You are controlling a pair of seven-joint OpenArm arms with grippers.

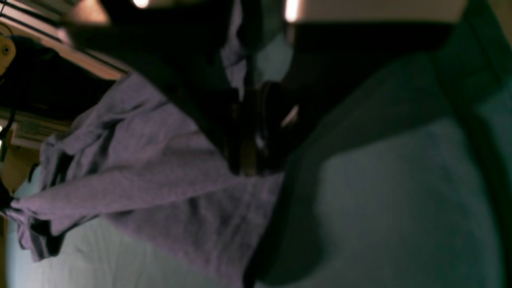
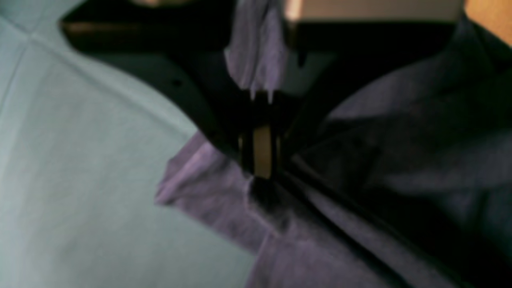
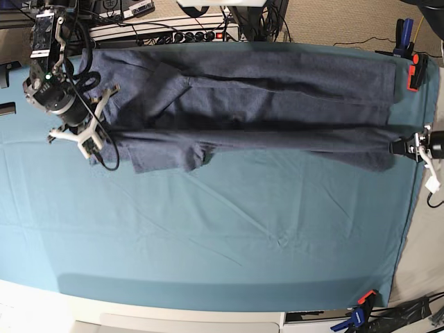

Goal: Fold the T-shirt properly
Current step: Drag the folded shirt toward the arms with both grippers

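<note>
The slate-grey T-shirt point(image 3: 263, 97) lies stretched across the far half of the table, folded lengthwise, with a sleeve point(image 3: 170, 156) poking toward the front. My right gripper point(image 3: 103, 143), at the left of the base view, is shut on the T-shirt's left end. My left gripper point(image 3: 401, 148), at the right, is shut on the other end, and the front edge runs taut between them. In the right wrist view the T-shirt point(image 2: 360, 160) bunches around the shut right gripper point(image 2: 261, 160). In the left wrist view the T-shirt point(image 1: 152, 172) hangs from the shut left gripper point(image 1: 248, 160).
A teal table cloth point(image 3: 222, 243) covers the table. An orange clamp point(image 3: 415, 69) holds it at the far right edge, and blue and orange clamps point(image 3: 361, 305) sit at the front right corner. A power strip and cables point(image 3: 173, 31) lie behind the table.
</note>
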